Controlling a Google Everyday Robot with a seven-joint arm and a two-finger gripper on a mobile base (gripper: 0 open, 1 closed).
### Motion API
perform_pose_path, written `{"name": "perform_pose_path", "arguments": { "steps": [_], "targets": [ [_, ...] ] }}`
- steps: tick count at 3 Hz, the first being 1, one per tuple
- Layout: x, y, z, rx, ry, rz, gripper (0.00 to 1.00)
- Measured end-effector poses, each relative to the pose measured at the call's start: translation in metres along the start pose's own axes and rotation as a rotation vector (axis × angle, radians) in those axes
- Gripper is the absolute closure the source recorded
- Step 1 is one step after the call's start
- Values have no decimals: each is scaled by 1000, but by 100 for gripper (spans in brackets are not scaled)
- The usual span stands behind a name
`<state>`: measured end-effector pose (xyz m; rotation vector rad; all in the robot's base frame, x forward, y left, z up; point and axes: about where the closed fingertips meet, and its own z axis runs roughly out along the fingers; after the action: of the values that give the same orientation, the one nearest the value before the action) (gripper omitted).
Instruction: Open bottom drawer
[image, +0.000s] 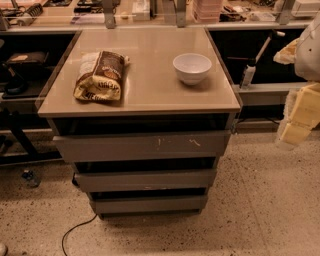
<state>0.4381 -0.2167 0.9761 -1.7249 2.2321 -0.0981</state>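
End effector (299, 120), open, at right edge, open floor (260, 200) between it and bottom drawer (149, 204)

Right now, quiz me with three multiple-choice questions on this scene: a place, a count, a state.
1. Where is the white bowl? A: on the floor. B: on the cabinet top, right of the chip bag. C: in a drawer.
2. How many drawer fronts show? A: two. B: five. C: three.
3. The gripper and the bottom drawer? A: no contact; it hangs at the right edge, apart from the drawer. B: pressing its front. C: hooked underneath.
Answers: 1 B, it sits on top beside the bag. 2 C, three stacked fronts. 3 A, floor shows between them.
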Motion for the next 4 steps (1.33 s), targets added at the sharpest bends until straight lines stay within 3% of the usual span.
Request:
{"name": "perform_pose_path", "arguments": {
  "steps": [2, 3, 4],
  "targets": [
    [-2, 8, 9, -17, -13, 5, 0],
    [-18, 32, 33, -42, -53, 8, 0],
    [-40, 68, 98, -115, -77, -3, 0]
  ]
}}
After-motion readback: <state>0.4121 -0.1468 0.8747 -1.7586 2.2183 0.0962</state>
